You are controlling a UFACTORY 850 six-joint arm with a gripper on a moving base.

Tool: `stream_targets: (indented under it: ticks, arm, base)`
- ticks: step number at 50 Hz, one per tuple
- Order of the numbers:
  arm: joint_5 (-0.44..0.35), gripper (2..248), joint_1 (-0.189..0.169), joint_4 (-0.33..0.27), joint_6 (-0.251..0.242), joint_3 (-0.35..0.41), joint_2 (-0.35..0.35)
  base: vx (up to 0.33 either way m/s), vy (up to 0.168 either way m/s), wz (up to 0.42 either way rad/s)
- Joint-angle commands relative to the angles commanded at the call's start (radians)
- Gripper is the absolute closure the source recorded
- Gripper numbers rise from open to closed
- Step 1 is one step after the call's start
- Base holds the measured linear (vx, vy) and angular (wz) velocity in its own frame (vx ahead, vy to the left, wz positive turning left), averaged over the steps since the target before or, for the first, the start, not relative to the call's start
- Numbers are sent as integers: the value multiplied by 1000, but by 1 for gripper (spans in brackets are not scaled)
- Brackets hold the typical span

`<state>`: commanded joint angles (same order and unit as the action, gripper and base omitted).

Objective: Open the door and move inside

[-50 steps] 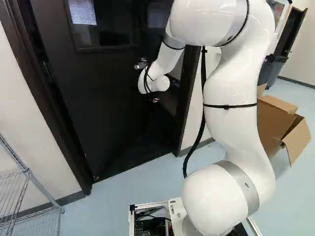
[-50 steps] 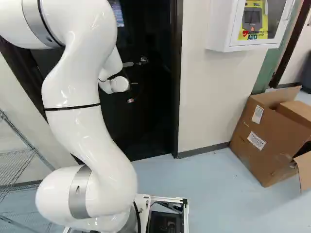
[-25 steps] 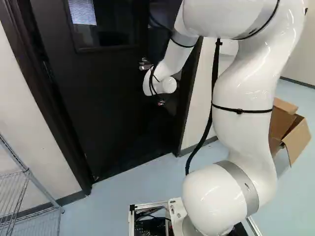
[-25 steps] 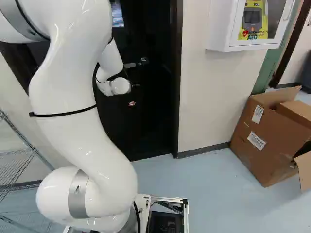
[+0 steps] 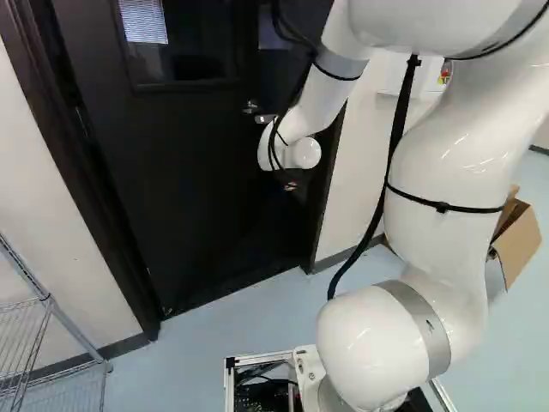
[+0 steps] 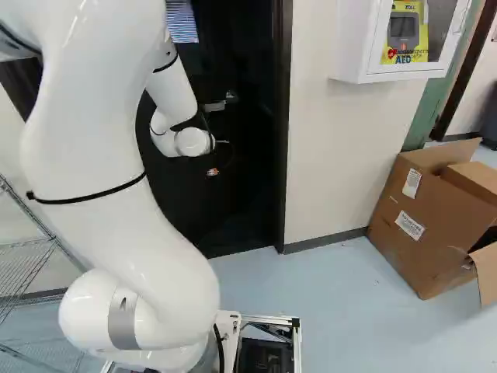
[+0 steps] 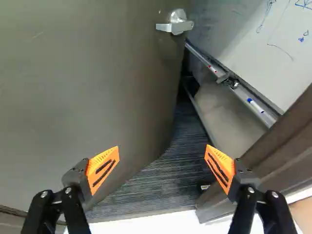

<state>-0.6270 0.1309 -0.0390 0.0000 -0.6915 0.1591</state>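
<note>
Whiteboard [image 7: 268,44] beyond part-open door [image 7: 87,83]; fingers [image 6: 212,172] spread wide apart

The arm [image 6: 116,171] runs past the upper edge of both base views, and past the left edge of the right one. Its claw [image 6: 213,172] is too small and dark there to make out finger by finger. The door [image 5: 171,172] loses its top in both base views — its free edge sinks into black — and the wrist view crops it too. The whiteboard [image 7: 273,53] is cut off, its scribbles only partly seen. The arm hides much of the cardboard box [image 6: 435,225] in the left base view; the wire shelf [image 5: 51,305] leaves both base views.
</note>
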Motion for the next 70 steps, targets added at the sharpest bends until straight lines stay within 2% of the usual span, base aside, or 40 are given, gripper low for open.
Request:
stream_targets:
  ticks: [13, 23, 31, 49, 60, 70]
  arm:
    - [-1, 3, -20, 4, 0, 69, -63]
    - [-15, 3, -37, -24, 0, 119, -111]
    - [-36, 3, -51, -67, 0, 159, -149]
    - [-44, 3, -86, -203, 0, 250, -241]
    - [-44, 3, -108, -215, 0, 302, -296]
    - [-44, 3, -114, -215, 0, 314, -308]
  base:
    - [0, 0, 0]
    - [0, 0, 0]
    - [0, 0, 0]
    - [0, 0, 0]
    - [0, 0, 0]
    - [0, 0, 0]
